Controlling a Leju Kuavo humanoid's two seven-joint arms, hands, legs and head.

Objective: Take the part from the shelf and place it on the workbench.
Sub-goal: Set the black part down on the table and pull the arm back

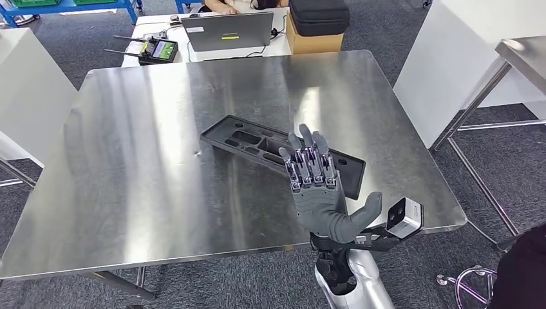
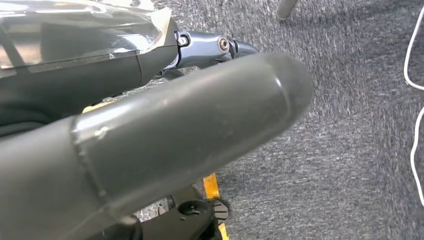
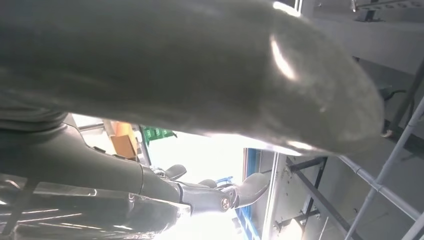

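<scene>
I am holding my right hand (image 1: 320, 193) up, fingers spread and gripping nothing, just above the near end of the black part (image 1: 257, 145) lying on the workbench (image 1: 129, 161).

Black moulded part (image 1: 277, 149) on bare silver steel workbench (image 1: 129, 167). Grey right hand (image 1: 320, 193). Mottled grey carpet (image 2: 350, 125) below.

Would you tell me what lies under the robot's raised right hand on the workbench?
The black part lies flat on the steel workbench, beneath the right hand, whose fingers are spread and hold nothing. The hand covers a stretch of the part near its right end, so the recesses there cannot be seen.
</scene>
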